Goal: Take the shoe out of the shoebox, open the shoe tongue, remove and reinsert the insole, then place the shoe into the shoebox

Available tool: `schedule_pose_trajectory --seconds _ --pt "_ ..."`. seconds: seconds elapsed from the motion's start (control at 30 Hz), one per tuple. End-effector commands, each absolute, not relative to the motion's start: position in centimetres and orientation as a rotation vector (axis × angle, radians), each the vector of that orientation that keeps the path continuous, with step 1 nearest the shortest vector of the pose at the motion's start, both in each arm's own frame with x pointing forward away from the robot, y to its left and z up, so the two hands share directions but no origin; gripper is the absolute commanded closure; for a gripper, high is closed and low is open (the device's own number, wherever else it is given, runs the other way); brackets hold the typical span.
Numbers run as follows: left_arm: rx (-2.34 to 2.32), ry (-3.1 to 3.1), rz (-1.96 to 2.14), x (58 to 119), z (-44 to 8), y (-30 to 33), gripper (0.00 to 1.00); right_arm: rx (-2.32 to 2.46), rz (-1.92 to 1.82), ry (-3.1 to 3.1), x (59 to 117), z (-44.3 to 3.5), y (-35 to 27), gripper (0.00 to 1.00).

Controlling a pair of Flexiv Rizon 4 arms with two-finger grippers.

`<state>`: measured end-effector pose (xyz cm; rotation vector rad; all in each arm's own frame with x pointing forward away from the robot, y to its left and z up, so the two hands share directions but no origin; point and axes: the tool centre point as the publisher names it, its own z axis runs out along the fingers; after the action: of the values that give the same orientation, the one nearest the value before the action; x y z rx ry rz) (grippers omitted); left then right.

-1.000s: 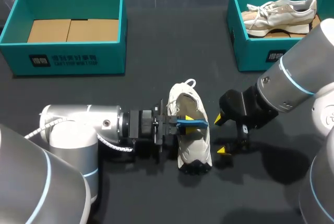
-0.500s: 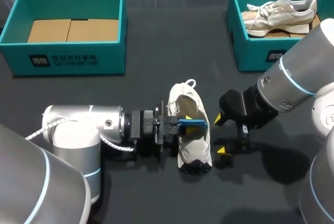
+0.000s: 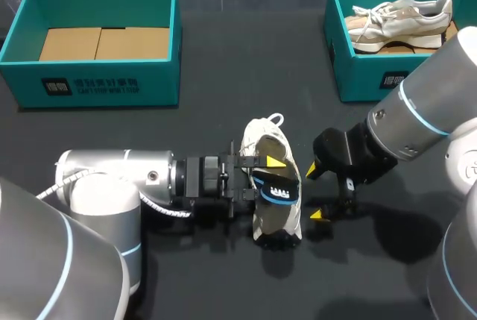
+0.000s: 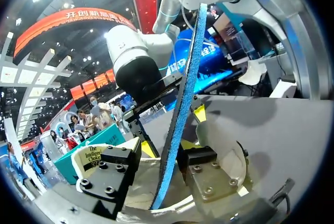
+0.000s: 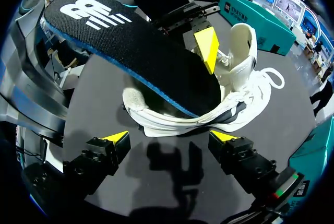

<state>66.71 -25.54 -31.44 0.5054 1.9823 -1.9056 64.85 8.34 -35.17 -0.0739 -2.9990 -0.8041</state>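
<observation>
Releasing the insole [image 5: 130, 51], the left gripper [image 4: 164, 164] is part open around it, 1 end raised, the other low over the shoe [image 5: 240, 98]. The right gripper [image 5: 169, 140] hangs just beside the shoe, fingers apart, touching nothing. Risk: that thin grip slips, or the unheld shoe skids mid-table [image 3: 223, 118]. The insole is black on top and blue beneath; the shoe is cream.

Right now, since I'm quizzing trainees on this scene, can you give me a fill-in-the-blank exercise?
1. The left gripper is part open around the ___.
2. The right gripper, beside the white sneaker, is ___.
3. A second sneaker lies in the ___ teal shoebox.
Missing words: insole; open; right.
</observation>
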Motion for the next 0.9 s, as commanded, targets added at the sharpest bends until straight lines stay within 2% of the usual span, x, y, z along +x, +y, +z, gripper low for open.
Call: schedule_pose_trajectory --seconds 0.03,0.23,0.3,0.37,0.9 --pt "0.49 2.009 -1.856 65.7 -30.4 -25.0 0.59 -0.076 -0.804 -3.002 64.7 -35.2 8.4 0.0" --pt "0.496 2.047 -1.828 65.4 -29.9 -25.0 0.64 -0.076 -0.804 -3.002 64.7 -35.2 8.4 0.0" --pt "0.508 2.056 -1.811 65.3 -30.0 -25.2 0.78 -0.076 -0.804 -3.002 64.7 -35.2 8.4 0.0" --pt "0.536 2.059 -1.765 65.2 -30.2 -25.5 1.0 -0.076 -0.804 -3.002 64.7 -35.2 8.4 0.0" --pt "0.549 2.083 -1.623 68.6 -34.3 -25.4 1.0 -0.076 -0.804 -3.002 64.7 -35.2 8.4 0.0"
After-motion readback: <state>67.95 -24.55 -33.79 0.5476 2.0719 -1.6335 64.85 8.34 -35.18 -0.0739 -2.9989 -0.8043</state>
